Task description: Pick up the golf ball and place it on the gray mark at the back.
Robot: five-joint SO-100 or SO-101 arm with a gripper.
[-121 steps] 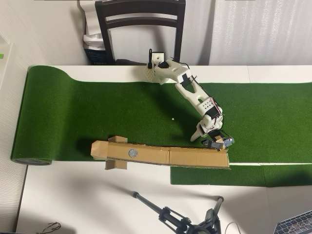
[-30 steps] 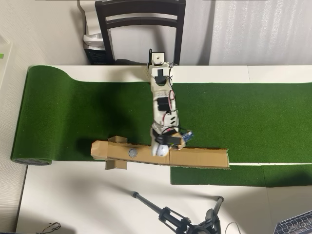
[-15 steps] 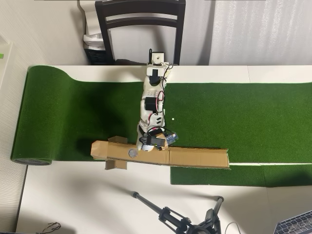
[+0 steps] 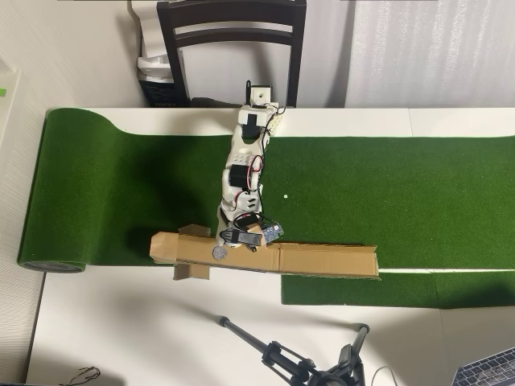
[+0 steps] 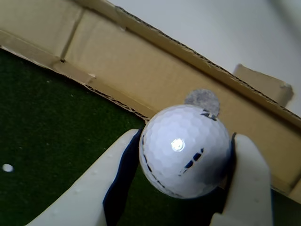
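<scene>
**Cardboard channel, ball held just short of its mark**

Green artificial turf (image 4: pixel 121 185) covers most of the white bench (image 4: pixel 145 322), and in the overhead view a long brown cardboard channel (image 4: pixel 322 259) lies along the turf's near edge. Going left to right in the wrist view: a tiny white dot (image 5: pixel 7 167) sits on the turf at the far left, then comes one pale finger (image 5: pixel 94 188) of the white two-finger pincer (image 5: pixel 186 162), then the small white dimpled golf ball (image 5: pixel 183 148) with faint dark print, then the other finger on the right. The pincer is pinching the ball between both fingers, held above the seam where turf meets cardboard. The small flat round gray mark (image 5: pixel 203 100) peeks out from behind the ball's top edge, lying on the cardboard — near, and most of it is visible.

In the overhead view the white arm (image 4: pixel 241 173) reaches down from its base, and the gray mark (image 4: pixel 217 252) lies just left of the wrist.

The step in hand looks like the final approach. To do it well, I would carry the ball a little further until it covers the mark, lower it until it touches the cardboard, and only then part the fingers slowly — a round ball dropped from any height may roll off along the channel.
</scene>
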